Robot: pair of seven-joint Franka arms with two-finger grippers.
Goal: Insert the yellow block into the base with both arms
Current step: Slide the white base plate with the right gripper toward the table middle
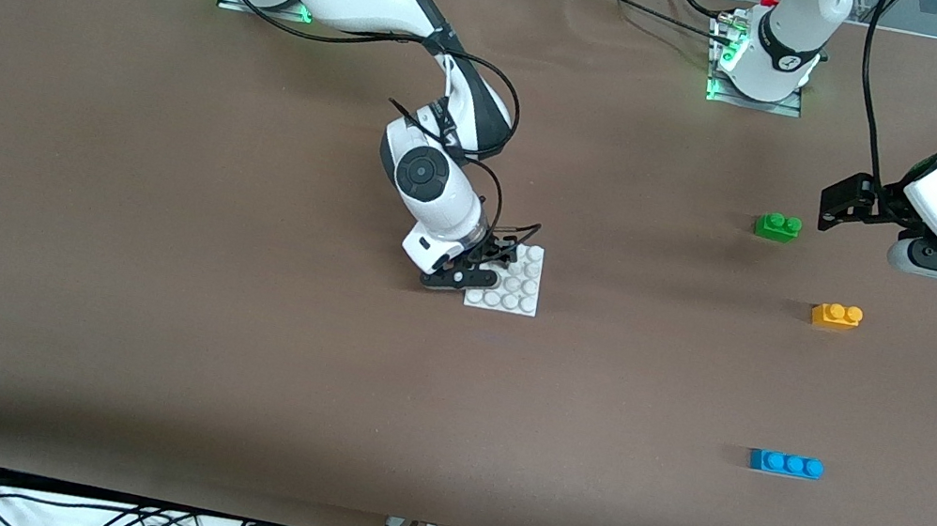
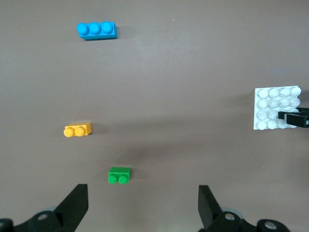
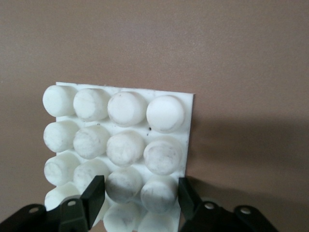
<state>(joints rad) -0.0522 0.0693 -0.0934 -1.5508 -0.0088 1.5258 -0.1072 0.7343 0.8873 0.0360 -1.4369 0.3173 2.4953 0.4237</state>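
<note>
The yellow block [image 1: 837,314] [image 2: 77,130] lies alone on the brown table toward the left arm's end. My left gripper [image 1: 844,207] [image 2: 142,193] hangs open and empty over the table beside the green brick, and touches nothing. The white studded base [image 1: 520,296] [image 3: 125,108] [image 2: 275,108] lies flat at mid-table. My right gripper [image 1: 492,265] [image 3: 140,193] is down on the base's corner that points toward the right arm. Its fingers are open around a pair of studs, one finger between stud rows, the other at the plate's edge.
A green two-stud brick [image 1: 777,225] [image 2: 119,175] lies a little farther from the front camera than the yellow block. A blue three-stud brick [image 1: 786,463] [image 2: 96,30] lies nearer to that camera. Cables hang below the table's front edge.
</note>
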